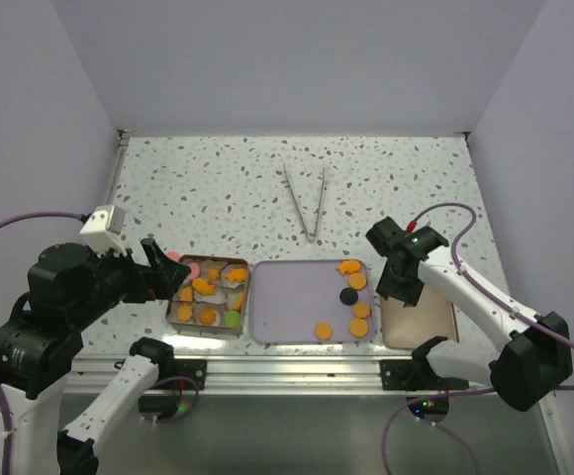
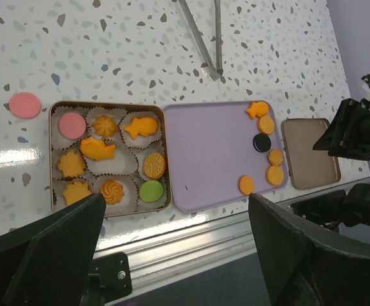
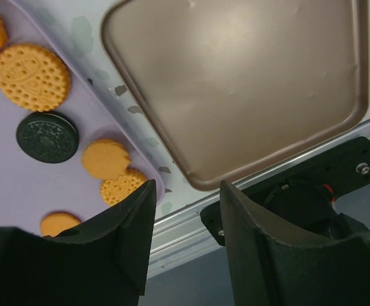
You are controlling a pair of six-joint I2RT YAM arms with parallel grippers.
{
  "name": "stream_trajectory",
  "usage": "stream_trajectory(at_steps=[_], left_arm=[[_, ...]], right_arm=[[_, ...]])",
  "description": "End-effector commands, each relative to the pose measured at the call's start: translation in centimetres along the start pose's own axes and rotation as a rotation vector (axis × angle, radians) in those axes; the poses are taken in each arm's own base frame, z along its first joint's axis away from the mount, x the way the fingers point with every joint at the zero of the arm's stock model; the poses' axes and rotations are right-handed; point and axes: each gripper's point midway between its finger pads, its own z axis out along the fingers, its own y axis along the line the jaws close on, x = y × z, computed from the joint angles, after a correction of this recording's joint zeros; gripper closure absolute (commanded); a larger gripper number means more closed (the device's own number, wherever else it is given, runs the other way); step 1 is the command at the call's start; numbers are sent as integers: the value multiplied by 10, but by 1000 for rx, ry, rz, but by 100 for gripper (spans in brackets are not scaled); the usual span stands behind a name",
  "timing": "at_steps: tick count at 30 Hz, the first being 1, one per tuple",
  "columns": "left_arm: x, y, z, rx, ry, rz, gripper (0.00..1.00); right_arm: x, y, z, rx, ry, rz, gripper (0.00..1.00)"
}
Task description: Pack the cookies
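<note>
The loose cookies [image 1: 357,281] on the lavender tray [image 1: 292,302] are found just left of the right gripper [image 3: 188,188], well apart from the left gripper [image 2: 175,204]; both are spread and empty.

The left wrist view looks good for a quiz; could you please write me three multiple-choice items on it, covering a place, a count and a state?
1. Where does the black cookie lie?
A. in the tin
B. on the purple tray
C. on the brown lid

2. How many cookies lie on the purple tray?
A. three
B. six
C. nine

3. How is the left tool set?
A. open, holding nothing
B. shut on a cookie
C. shut, holding nothing

Answers: 1 B, it sits among orange ones at the tray's right side, clear of the tin and the lid; 2 B, five orange ones and the black one; 3 A, its fingers stand wide apart with nothing between them.
</note>
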Motion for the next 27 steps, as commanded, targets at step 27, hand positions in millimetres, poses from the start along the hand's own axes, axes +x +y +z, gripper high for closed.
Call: stream_trajectory(at_steps=[27], left_arm=[[25, 17, -3, -83, 8, -191, 1]], right_arm=[[26, 29, 87, -2, 65, -131, 63]])
